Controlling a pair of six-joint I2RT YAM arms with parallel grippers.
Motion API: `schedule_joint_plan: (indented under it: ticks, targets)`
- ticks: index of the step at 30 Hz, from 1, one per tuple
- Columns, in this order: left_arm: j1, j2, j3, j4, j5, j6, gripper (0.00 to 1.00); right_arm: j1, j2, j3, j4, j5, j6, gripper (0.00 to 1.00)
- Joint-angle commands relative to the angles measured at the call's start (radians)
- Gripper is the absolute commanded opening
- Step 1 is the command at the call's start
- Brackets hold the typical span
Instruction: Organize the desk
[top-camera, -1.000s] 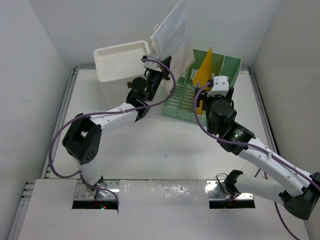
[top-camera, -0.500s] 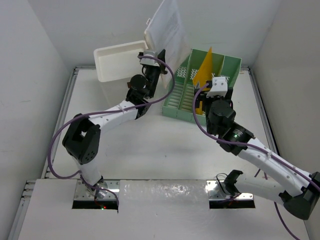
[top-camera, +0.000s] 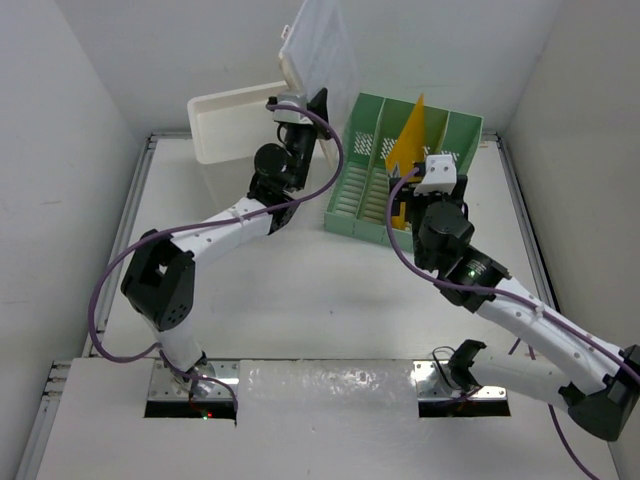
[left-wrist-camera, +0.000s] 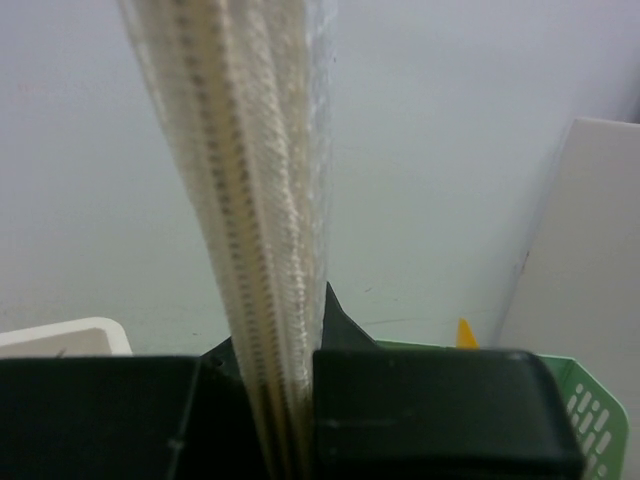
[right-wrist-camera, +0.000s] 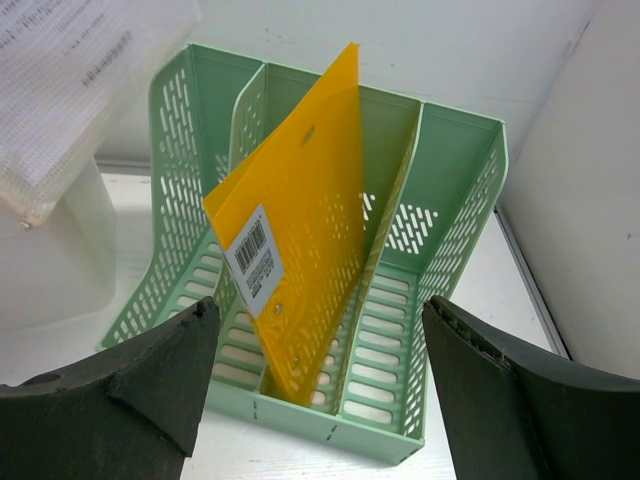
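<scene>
My left gripper (top-camera: 306, 112) is shut on the lower edge of a translucent white mesh pouch (top-camera: 318, 45), holding it upright in the air between the white box and the green rack. In the left wrist view the pouch (left-wrist-camera: 250, 200) stands edge-on, pinched between the black fingers of that gripper (left-wrist-camera: 290, 400). My right gripper (top-camera: 405, 205) hovers open in front of the green slotted file rack (top-camera: 455, 125). A yellow folder (right-wrist-camera: 300, 210) leans in the rack's (right-wrist-camera: 470, 230) middle slot, beyond the open right gripper (right-wrist-camera: 320, 310). The white desk (top-camera: 300, 290) lies below.
A white box (top-camera: 235, 120) stands at the back left of the desk, close beside the pouch. The yellow folder (top-camera: 408, 140) sticks up above the rack. Grey walls close in on three sides, and silver rails (top-camera: 130, 230) edge the desk.
The left gripper has carried the pouch leftward and back, away from the rack toward the white box, and turned it more edge-on. The right arm has stayed put.
</scene>
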Motion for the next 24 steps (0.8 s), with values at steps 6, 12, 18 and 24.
schedule_joint_plan:
  ticks: [6,12,18,24]
  targets:
    - [-0.017,0.082,0.029,0.062,0.05,-0.068,0.0,-0.001,-0.064,-0.036,0.052,0.031,-0.02,0.8]
    - [-0.033,0.205,0.082,0.131,0.019,0.035,0.0,-0.001,-0.081,-0.047,0.008,0.022,-0.02,0.8]
    - [-0.051,0.237,0.006,0.275,0.043,0.093,0.0,-0.001,-0.058,-0.047,-0.011,-0.019,-0.02,0.8]
    - [-0.054,0.28,-0.063,0.347,0.095,0.115,0.0,-0.001,-0.029,-0.05,-0.006,-0.045,-0.02,0.8]
